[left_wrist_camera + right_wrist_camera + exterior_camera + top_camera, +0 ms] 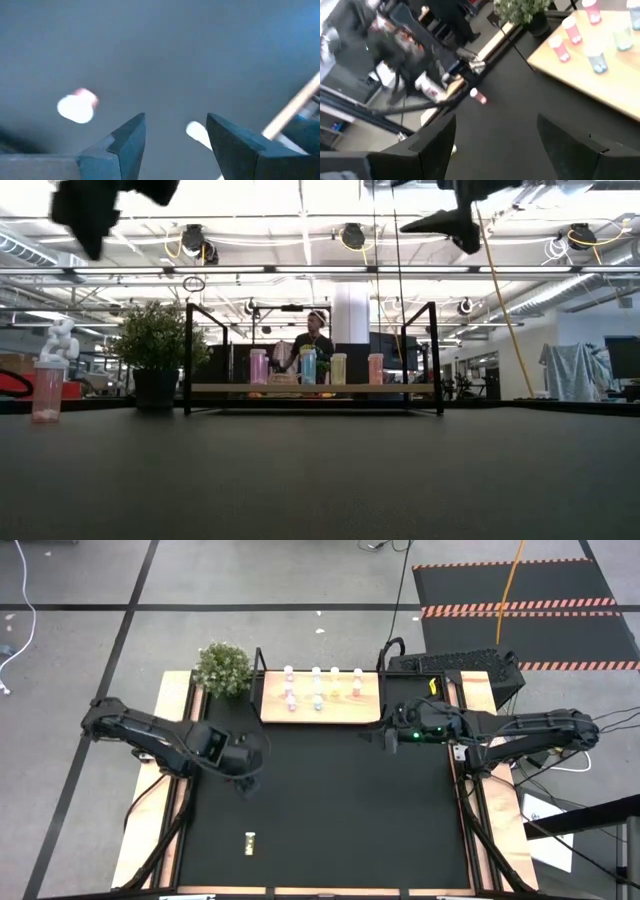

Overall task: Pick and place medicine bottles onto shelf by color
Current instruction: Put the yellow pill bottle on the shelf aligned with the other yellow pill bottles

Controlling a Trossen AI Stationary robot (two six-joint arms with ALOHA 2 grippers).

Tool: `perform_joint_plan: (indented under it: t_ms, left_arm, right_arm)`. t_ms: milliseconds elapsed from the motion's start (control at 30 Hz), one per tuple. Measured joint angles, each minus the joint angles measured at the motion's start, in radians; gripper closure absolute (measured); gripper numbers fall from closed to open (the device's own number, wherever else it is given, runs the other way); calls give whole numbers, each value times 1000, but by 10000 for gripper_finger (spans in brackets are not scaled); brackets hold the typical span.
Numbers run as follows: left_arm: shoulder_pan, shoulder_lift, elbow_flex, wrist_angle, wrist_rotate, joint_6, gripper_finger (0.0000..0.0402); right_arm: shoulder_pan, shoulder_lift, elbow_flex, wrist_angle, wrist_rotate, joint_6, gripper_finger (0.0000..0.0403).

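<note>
Both my claws, left and right, gape empty; eight small white-capped bottles stand on the light wooden shelf, two remaining: a yellow bottle near the black mat's front edge and a pink bottle by my left claw.

Black mat, pale wood shelf.
Pink, teal, pale green and amber bottles wear white caps; a yellow one lies alone; the plant is green; arms dark.

Black table: shelf with bottles, plant, yellow bottle.
</note>
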Motion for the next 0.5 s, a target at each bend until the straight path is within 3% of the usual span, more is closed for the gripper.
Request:
perform_joint_plan:
  t_ms: [100, 267, 500]
  left_arm:
    - [-43, 3, -67, 73, 101, -122, 192]
    - [-94, 2, -167, 230, 179, -346, 192]
    - [-138, 2, -298, 592, 255, -584, 192]
  right_arm:
    - [-8, 33, 0, 72, 0, 10, 129]
    - [-5, 93, 0, 158, -22, 40, 129]
    - [-4, 177, 1, 157, -205, 126, 129]
